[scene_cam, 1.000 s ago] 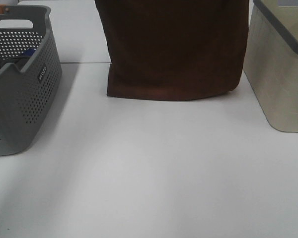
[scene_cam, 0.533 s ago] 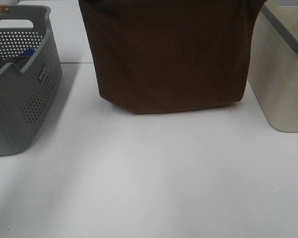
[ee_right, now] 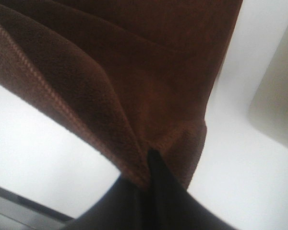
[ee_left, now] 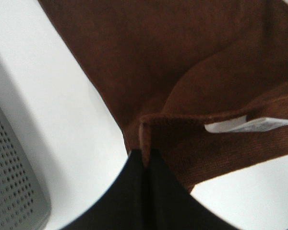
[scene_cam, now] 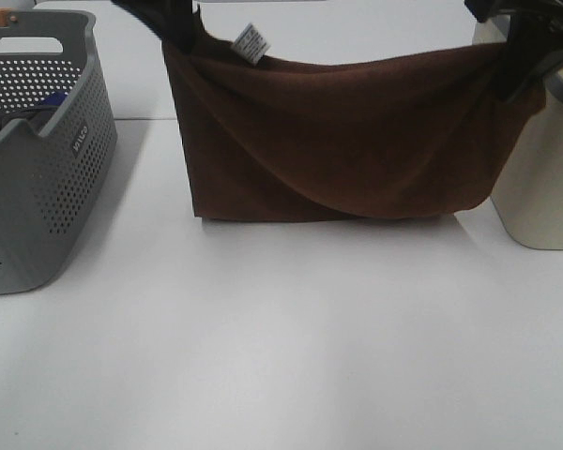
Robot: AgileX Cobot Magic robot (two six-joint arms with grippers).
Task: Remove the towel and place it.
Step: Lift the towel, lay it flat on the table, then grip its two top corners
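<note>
Towel: you've got the dark brown towel (scene_cam: 328,141) strung between both grippers like a hammock. The top hem sags in the middle, and the bottom fold looks like it's resting on the white table (scene_cam: 281,356).
Left gripper (ee_left: 145,160): pressed together on one top corner, right on the hem, with the white care tag (scene_cam: 251,42) just beside it.
Right gripper (ee_right: 151,158): pinching the other top corner, with the stitched hem bunched up at the tips.
Left edge room: the grey perforated basket (scene_cam: 47,187) is well apart from the towel's side, with a strip of bare table between them.
Right edge room: tight. The towel's side hangs right against the beige bin (scene_cam: 544,169) in the high view, and I can't tell if they're touching.
Front room: bare tabletop in front of the towel.
Textures: fuzzy terry with ridged stitched hems. The basket is hard plastic with round holes and a cut-out handle. The bin has matte beige walls, a grey rim and rounded corners.
</note>
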